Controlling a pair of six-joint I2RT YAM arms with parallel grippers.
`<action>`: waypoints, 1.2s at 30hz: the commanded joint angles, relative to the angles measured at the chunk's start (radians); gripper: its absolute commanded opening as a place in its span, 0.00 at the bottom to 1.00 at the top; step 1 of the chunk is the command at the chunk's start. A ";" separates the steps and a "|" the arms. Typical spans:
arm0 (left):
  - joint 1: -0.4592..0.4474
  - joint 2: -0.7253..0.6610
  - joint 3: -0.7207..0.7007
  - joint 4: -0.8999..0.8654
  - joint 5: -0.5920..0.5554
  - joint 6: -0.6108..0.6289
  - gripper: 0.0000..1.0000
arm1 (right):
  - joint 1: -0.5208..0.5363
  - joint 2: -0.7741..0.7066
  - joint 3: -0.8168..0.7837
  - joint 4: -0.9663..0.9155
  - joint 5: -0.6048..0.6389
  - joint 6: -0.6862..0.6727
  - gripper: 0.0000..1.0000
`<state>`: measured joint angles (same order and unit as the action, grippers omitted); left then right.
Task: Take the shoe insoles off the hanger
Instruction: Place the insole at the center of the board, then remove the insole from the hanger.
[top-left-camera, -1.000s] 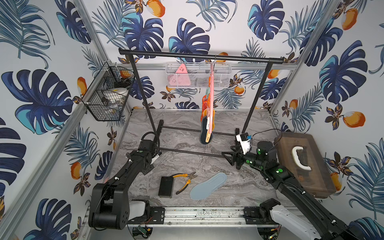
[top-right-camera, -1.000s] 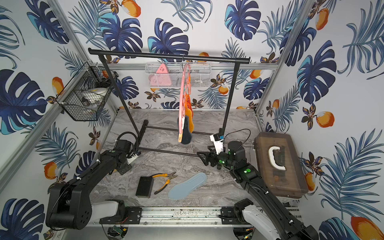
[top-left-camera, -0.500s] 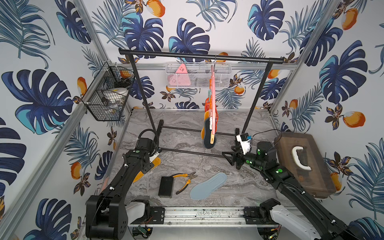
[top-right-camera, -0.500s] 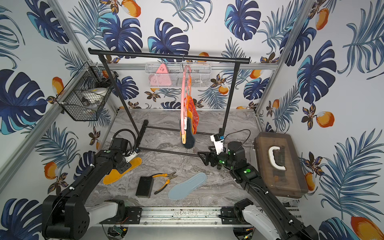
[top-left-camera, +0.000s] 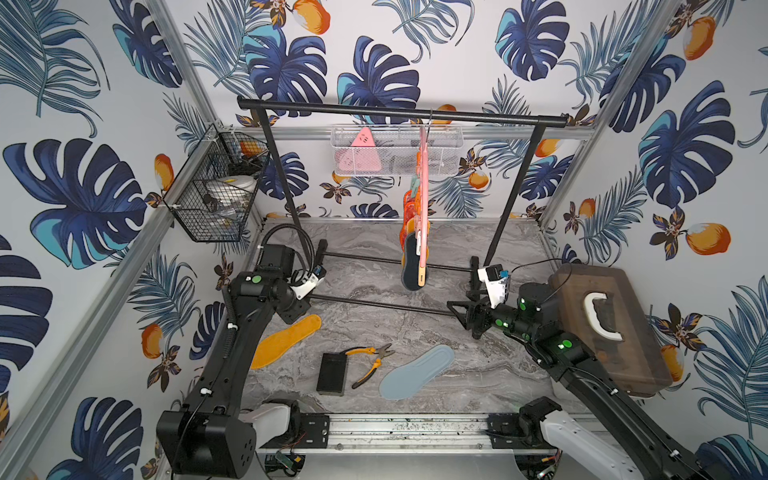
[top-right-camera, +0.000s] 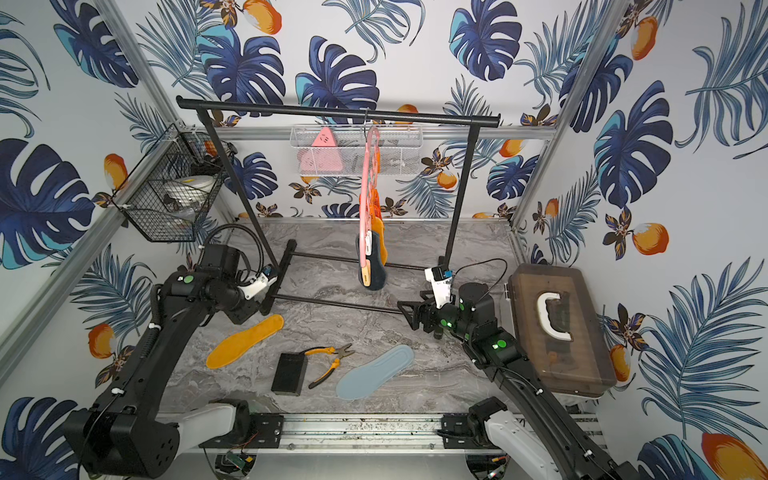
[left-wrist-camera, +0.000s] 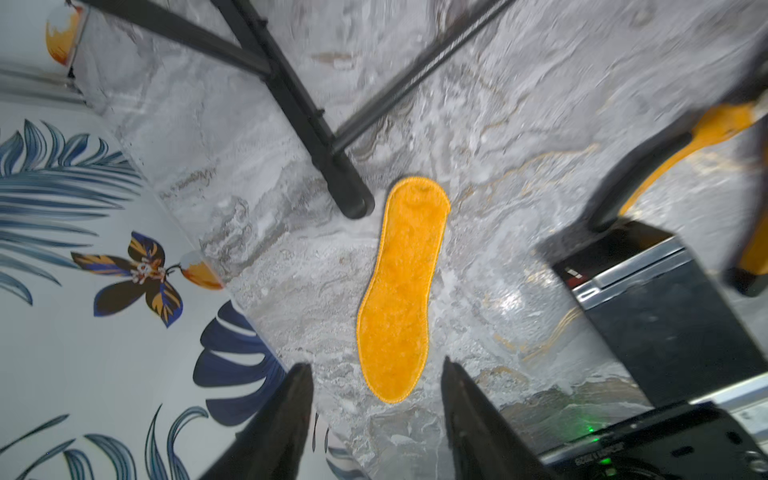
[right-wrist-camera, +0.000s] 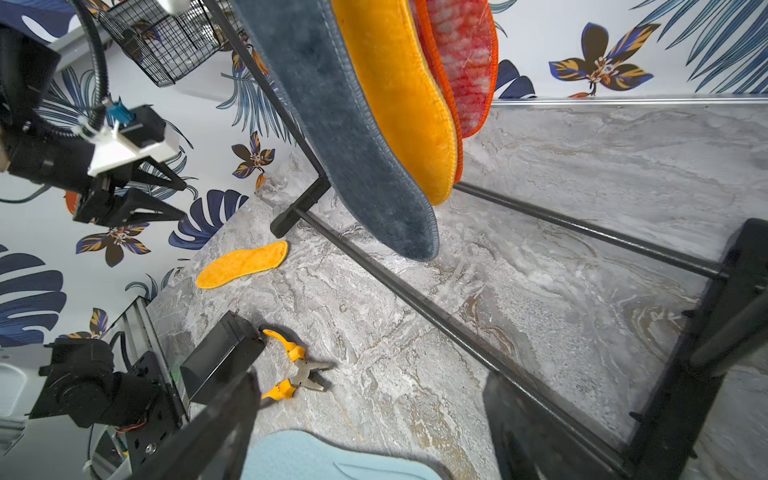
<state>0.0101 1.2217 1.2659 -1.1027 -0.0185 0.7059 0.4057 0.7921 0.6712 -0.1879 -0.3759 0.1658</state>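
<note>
In both top views my left end effector (top-left-camera: 300, 312) hangs over one end of the yellow-orange insole (top-left-camera: 286, 340) lying flat on the table (top-left-camera: 415, 324), the light blue insole (top-left-camera: 417, 372) lies beside the pliers (top-left-camera: 370, 359), and the hanger (top-left-camera: 423, 199) holds the rest. The left wrist view shows my left jaws partly apart and empty, the insole untouched below. The right wrist view shows my right end effector (right-wrist-camera: 370, 376) wide open, holding nothing, facing the hanging dark grey insole (right-wrist-camera: 353, 137).
</note>
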 joint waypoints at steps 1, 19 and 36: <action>0.001 0.014 0.094 -0.087 0.233 -0.101 0.56 | 0.001 -0.046 -0.006 -0.120 0.104 -0.013 0.89; 0.001 -0.023 0.372 -0.238 0.305 -0.025 0.79 | 0.023 -0.025 0.168 -0.323 0.279 0.126 0.93; 0.002 0.099 0.633 -0.318 0.601 -0.077 0.84 | 0.020 -0.036 0.165 -0.163 0.195 0.178 0.91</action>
<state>0.0101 1.3144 1.8858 -1.4284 0.4538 0.6781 0.4290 0.7757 0.8600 -0.4267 -0.1455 0.3126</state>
